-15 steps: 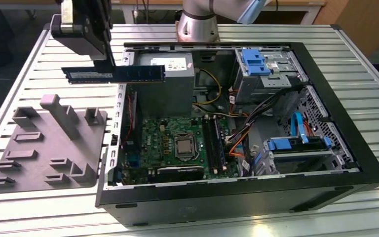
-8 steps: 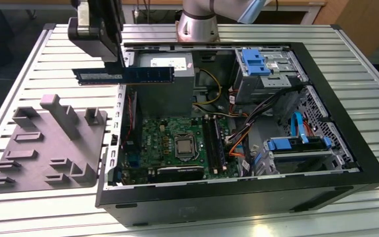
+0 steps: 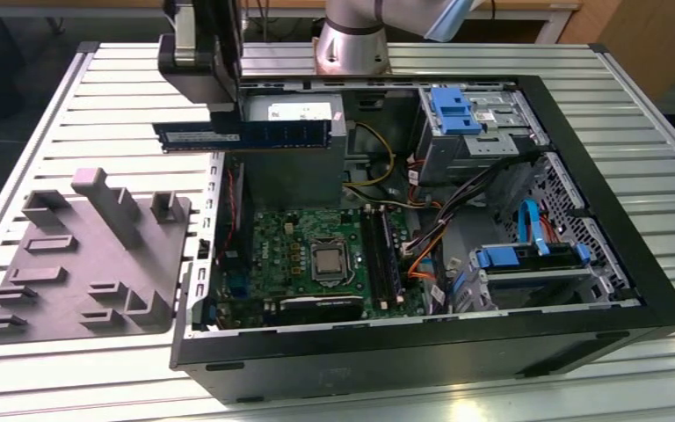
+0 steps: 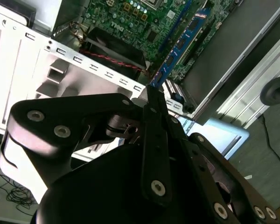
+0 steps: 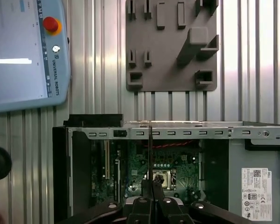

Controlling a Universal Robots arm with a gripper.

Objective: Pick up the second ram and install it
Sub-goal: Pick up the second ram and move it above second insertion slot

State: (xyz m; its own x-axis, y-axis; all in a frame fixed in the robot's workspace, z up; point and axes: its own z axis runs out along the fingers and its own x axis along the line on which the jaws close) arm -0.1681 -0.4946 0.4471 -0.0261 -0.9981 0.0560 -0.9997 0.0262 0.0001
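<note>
The gripper (image 3: 225, 121) is clamping the ram (image 3: 256, 134) between its fingers, gripping it off-centre, nearer the end at the exterior view's left. The stick is hanging level and on edge in the air, over the far corner of the open case (image 3: 619, 290), well above the board (image 3: 296, 255) and well apart from the tray (image 3: 80, 264) lying on the bench (image 3: 32, 369). In the first wrist view the ram is showing as a thin dark edge (image 5: 150, 149) running out from the gripper over the board. From where I'm standing, this is the carry toward the slots (image 3: 379, 255), and the stick seems to be lying across their run. Doing it well means turning it into line with a slot while it is high, holding it level given the off-centre grip, and staying clear of the case wall and the cables (image 3: 425, 246) just beside the slots.
</note>
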